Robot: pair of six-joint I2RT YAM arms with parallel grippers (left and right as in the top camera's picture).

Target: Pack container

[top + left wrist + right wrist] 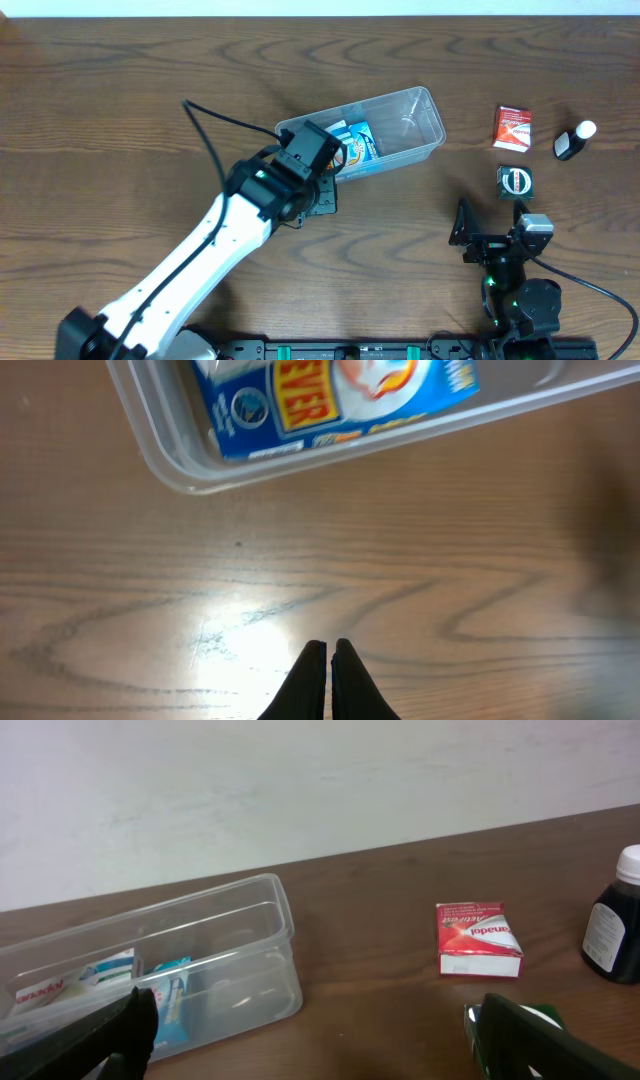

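**Loose items sit on the right arm's side; container is ahead and to its left**

- Right gripper point(495, 232): jaws spread wide with nothing between them, raised well above the table near its own base. In its wrist view the two fingers sit at the bottom corners of the frame.
- Left gripper point(322, 192): fingers pressed together, holding nothing. In its wrist view the tips point(328, 675) are over bare table point(420, 590), just beside the container's near long wall and not touching it.
- Small black box point(515, 181): almost straight ahead of the right gripper and the nearest unpacked item. My read is that this is the next pick and it belongs to the right arm. The left arm would have to reach past the whole tub to get there.
- Container point(415, 125): clear tub on the table, left of and a little beyond the black box.
  - Its long axis runs diagonally, from the near-left end by the left gripper to the far-right end.
  - The blue box point(355, 145) lies in the left half.
  - The right half looks bare, and that end faces the right gripper.
  - From the pick, the carry would go left and slightly away.
- Red-and-white box point(512, 128): straight beyond the black box and apart from it.
- Dark bottle point(573, 141): white cap, lying further right, well clear of the tub.
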